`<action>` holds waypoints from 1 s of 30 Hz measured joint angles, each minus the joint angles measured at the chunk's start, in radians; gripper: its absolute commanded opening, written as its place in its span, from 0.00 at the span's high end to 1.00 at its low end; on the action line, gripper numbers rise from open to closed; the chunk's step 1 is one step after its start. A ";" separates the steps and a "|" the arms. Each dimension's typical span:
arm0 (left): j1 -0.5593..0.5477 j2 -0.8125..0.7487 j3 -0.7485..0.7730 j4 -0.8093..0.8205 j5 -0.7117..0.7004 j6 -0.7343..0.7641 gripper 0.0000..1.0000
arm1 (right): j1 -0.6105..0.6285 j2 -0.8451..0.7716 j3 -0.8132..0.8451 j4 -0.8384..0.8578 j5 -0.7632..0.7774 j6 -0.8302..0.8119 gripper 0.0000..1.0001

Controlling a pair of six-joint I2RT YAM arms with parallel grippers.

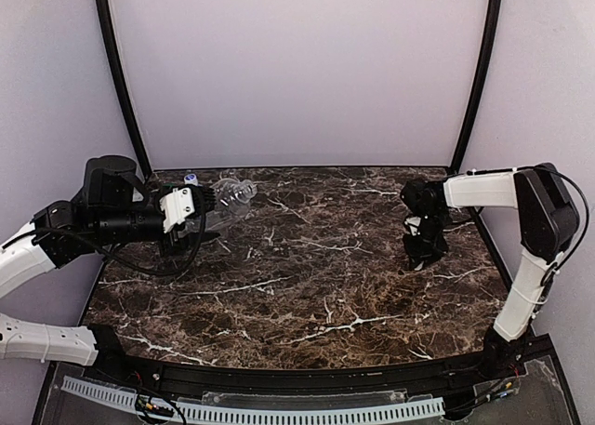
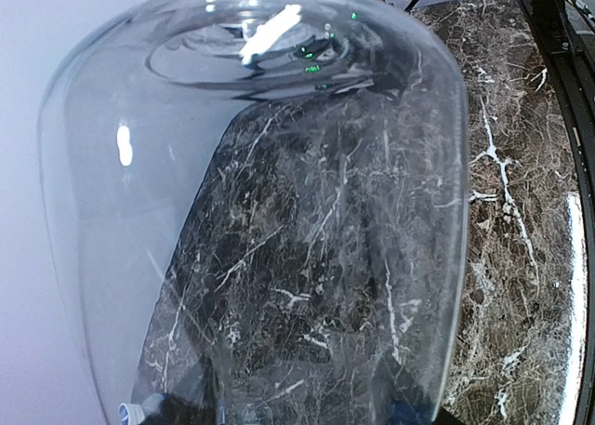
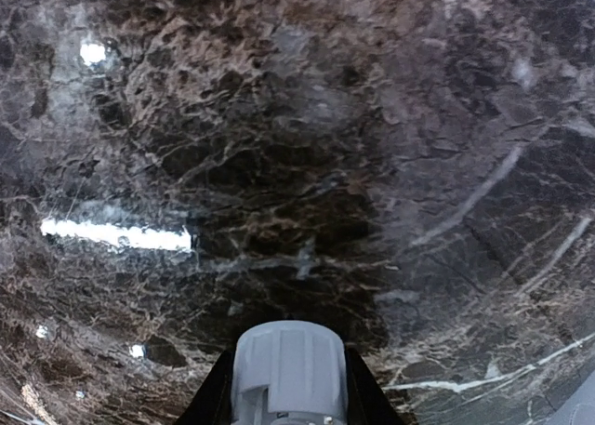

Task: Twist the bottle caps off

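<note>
Held at the far-left corner of the desk [image 1: 307, 285], pinched around its body by the left jaws: the clear bottle [image 1: 226, 198], lying sideways, long axis running rightward toward the middle. Cannot tell which end carries a cap. Low over the desk's right side, well apart from the bottle: the right jaws, pressed onto a small pale round piece, probably the white cap [image 3: 288, 369]. Open desk between the two; back wall [image 1: 297, 72] close behind the bottle.

high behind, looking down over the whole table [image 1: 325, 285]; left wrist, tight on clear bottle [image 2: 279, 258]; right wrist, close above same marble.
</note>
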 measured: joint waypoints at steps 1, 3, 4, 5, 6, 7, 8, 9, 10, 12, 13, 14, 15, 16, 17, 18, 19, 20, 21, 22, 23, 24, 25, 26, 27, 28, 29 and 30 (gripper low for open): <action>0.000 0.000 0.000 0.000 0.000 -0.003 0.63 | 0.000 0.014 -0.004 0.010 -0.010 0.002 0.95; 0.002 0.000 0.000 0.001 0.001 -0.009 0.63 | 0.000 0.031 -0.002 0.017 -0.024 0.008 0.82; 0.003 0.000 0.002 0.001 0.002 -0.011 0.63 | 0.000 0.031 -0.002 0.022 -0.029 0.012 0.68; 0.003 0.000 0.002 0.001 0.003 -0.013 0.63 | -0.001 0.031 -0.002 0.023 -0.032 0.014 0.54; 0.003 0.000 0.006 -0.001 0.005 -0.016 0.63 | -0.002 0.031 -0.002 0.023 -0.037 0.015 0.41; 0.003 0.000 0.009 -0.001 0.007 -0.018 0.63 | -0.002 0.031 -0.002 0.023 -0.040 0.023 0.34; 0.003 0.000 0.014 -0.002 0.008 -0.020 0.63 | -0.002 0.031 -0.002 0.021 -0.045 0.025 0.21; 0.004 0.000 0.020 -0.001 0.013 -0.025 0.63 | -0.002 0.031 0.001 0.014 -0.047 0.016 0.17; 0.004 0.000 0.024 0.000 0.016 -0.031 0.63 | -0.002 0.031 0.004 0.008 -0.050 0.024 0.16; 0.004 0.000 0.032 -0.001 0.030 -0.045 0.63 | 0.006 0.031 0.025 -0.026 -0.047 0.021 0.16; 0.004 0.000 0.035 -0.001 0.040 -0.053 0.63 | 0.014 0.029 0.047 -0.049 -0.039 0.018 0.16; 0.004 0.000 0.040 -0.001 0.054 -0.065 0.63 | 0.027 0.024 0.077 -0.071 -0.024 0.015 0.15; 0.004 0.000 0.044 -0.001 0.069 -0.075 0.63 | 0.046 0.017 0.117 -0.091 -0.004 0.012 0.16; 0.004 0.000 0.048 0.000 0.087 -0.087 0.63 | 0.067 0.009 0.157 -0.108 0.014 0.007 0.16; 0.004 -0.002 0.052 0.000 0.110 -0.098 0.63 | 0.097 -0.003 0.206 -0.121 0.042 -0.003 0.16; 0.004 -0.005 0.052 0.004 0.135 -0.113 0.62 | 0.136 -0.019 0.263 -0.125 0.069 -0.021 0.17; 0.004 -0.008 0.052 0.005 0.155 -0.123 0.62 | 0.177 -0.035 0.305 -0.115 0.081 -0.040 0.18; 0.004 -0.013 0.052 0.007 0.188 -0.139 0.62 | 0.244 -0.065 0.357 -0.080 0.092 -0.079 0.18; 0.004 -0.016 0.052 0.011 0.213 -0.149 0.62 | 0.306 -0.093 0.387 -0.039 0.089 -0.117 0.19; 0.004 -0.019 0.052 0.016 0.240 -0.161 0.62 | 0.369 -0.124 0.402 0.017 0.074 -0.159 0.20; 0.004 -0.023 0.052 0.019 0.270 -0.172 0.62 | 0.444 -0.166 0.403 0.101 0.041 -0.213 0.20; 0.004 -0.026 0.052 0.023 0.303 -0.186 0.62 | 0.513 -0.206 0.397 0.182 -0.005 -0.266 0.19; 0.004 -0.029 0.052 0.028 0.326 -0.198 0.62 | 0.579 -0.246 0.381 0.275 -0.063 -0.315 0.19; 0.004 -0.030 0.052 0.036 0.352 -0.210 0.62 | 0.639 -0.285 0.355 0.380 -0.130 -0.357 0.19; 0.004 -0.031 0.052 0.043 0.373 -0.221 0.62 | 0.684 -0.321 0.326 0.488 -0.200 -0.392 0.20; 0.004 -0.032 0.051 0.048 0.393 -0.229 0.62 | 0.704 -0.340 0.307 0.563 -0.249 -0.410 0.21; 0.004 -0.034 0.050 0.056 0.413 -0.239 0.62 | 0.713 -0.353 0.290 0.660 -0.304 -0.424 0.22; 0.004 -0.035 0.047 0.061 0.423 -0.245 0.62 | 0.710 -0.351 0.280 0.790 -0.367 -0.430 0.22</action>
